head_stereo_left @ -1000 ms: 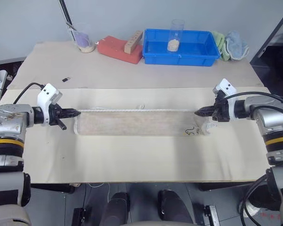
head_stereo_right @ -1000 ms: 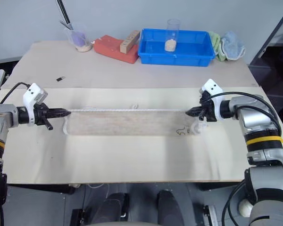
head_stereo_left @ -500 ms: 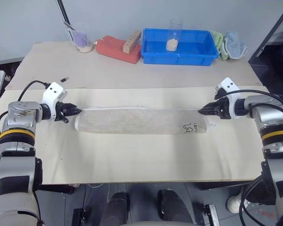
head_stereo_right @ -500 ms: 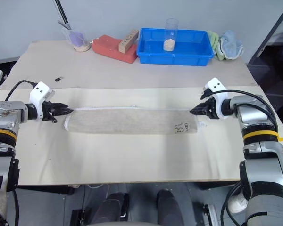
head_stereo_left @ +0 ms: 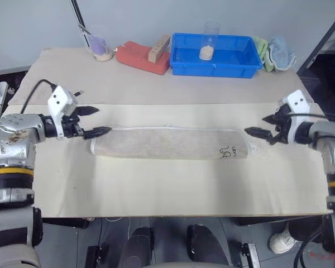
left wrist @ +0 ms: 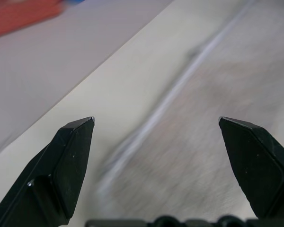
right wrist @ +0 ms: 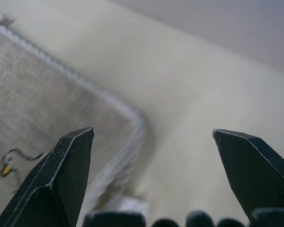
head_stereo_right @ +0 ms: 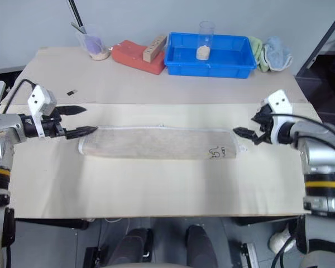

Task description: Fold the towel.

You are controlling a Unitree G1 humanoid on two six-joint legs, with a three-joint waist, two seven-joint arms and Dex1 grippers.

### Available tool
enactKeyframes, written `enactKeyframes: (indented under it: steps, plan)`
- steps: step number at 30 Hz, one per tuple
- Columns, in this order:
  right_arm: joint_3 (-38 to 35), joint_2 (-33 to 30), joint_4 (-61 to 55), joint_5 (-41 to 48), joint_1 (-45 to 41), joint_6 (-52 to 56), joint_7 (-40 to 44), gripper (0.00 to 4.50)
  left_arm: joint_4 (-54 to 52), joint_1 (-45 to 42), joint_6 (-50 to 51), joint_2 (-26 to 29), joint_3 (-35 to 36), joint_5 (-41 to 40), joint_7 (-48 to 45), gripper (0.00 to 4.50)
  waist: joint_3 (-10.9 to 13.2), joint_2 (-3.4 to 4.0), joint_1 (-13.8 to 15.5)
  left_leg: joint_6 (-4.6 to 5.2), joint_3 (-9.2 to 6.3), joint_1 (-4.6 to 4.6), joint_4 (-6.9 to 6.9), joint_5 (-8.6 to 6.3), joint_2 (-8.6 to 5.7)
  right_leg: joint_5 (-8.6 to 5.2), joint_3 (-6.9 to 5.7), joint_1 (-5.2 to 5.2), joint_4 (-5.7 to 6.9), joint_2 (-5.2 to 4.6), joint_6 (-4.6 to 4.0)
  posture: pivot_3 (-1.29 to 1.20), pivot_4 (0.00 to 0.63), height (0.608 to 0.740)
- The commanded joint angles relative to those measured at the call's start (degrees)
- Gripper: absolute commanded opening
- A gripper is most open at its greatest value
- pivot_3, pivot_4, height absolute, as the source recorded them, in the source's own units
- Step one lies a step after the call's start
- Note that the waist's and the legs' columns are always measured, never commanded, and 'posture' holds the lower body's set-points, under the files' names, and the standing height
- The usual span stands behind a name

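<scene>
the towel [head_stereo_left: 170, 144] lies lengthwise between the wide-open left gripper [head_stereo_left: 92, 121] and wide-open right gripper [head_stereo_left: 261, 127], one end just beyond each gripper's empty fingers.

Rough terry-cloth towel [head_stereo_left: 167, 144], seemingly matt

No readable text, numbers or brand names anywhere. Only sign: a small dark printed mark [head_stereo_left: 228, 151] on the towel [head_stereo_left: 167, 143], near its right end; looks like a line drawing, too small to make out.
</scene>
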Motion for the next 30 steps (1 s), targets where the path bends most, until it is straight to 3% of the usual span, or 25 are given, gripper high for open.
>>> enactKeyframes:
  steps: [1,5,12,17,25,30]
  plan:
    - [-4.1,1.4,-7.4,2.5,2.6,4.6,-4.8,4.45,-12.5,2.0,5.0,0.2,0.8,-5.0,0.1,4.50,0.0,0.00,0.0,0.00,-0.05,0.02,0.01,0.00,-0.02,0.01,0.01,0.01,-0.01,0.01,0.02,0.00,0.150,0.740]
    - [-3.5,4.1,-9.1,2.0,7.2,5.7,-8.4,4.45,-22.7,4.1,5.4,0.4,-2.8,-6.7,-2.5,4.50,0.0,0.00,0.0,0.00,0.01,0.17,0.01,0.00,-0.05,0.01,0.00,0.15,-0.10,0.06,0.01,0.00,0.150,0.740]
    - [-4.0,8.4,-6.6,3.3,7.7,8.2,-12.2,4.45,-22.6,4.3,3.8,0.2,-4.2,-5.4,-1.9,4.50,0.0,0.00,-0.3,0.01,0.35,0.35,0.00,0.00,0.01,0.00,0.08,0.25,-0.27,0.20,0.00,0.00,0.150,0.740]
    - [-3.9,9.1,-6.6,4.6,8.0,11.0,-13.1,2.99,-23.1,5.2,3.0,0.7,-3.6,-5.8,-2.1,4.50,0.0,0.00,-0.2,0.02,0.35,0.36,-0.01,-0.01,0.04,0.00,0.08,0.27,-0.30,0.24,0.00,0.00,0.150,0.740]
    - [-2.9,8.8,-10.0,6.3,8.7,11.9,-12.4,0.21,-22.8,5.9,2.7,0.5,-2.2,-6.4,-0.7,4.50,0.0,0.00,-0.2,0.04,0.34,0.35,-0.01,-0.02,0.05,0.00,0.08,0.28,-0.33,0.24,0.00,0.00,0.150,0.740]
    - [-3.7,9.5,-12.2,8.5,8.3,13.8,-12.8,0.05,-22.7,6.0,2.9,0.6,-1.6,-6.9,0.0,4.50,0.0,0.00,-0.1,0.04,0.35,0.34,-0.01,-0.02,0.04,0.00,0.08,0.27,-0.34,0.23,0.00,0.00,0.150,0.740]
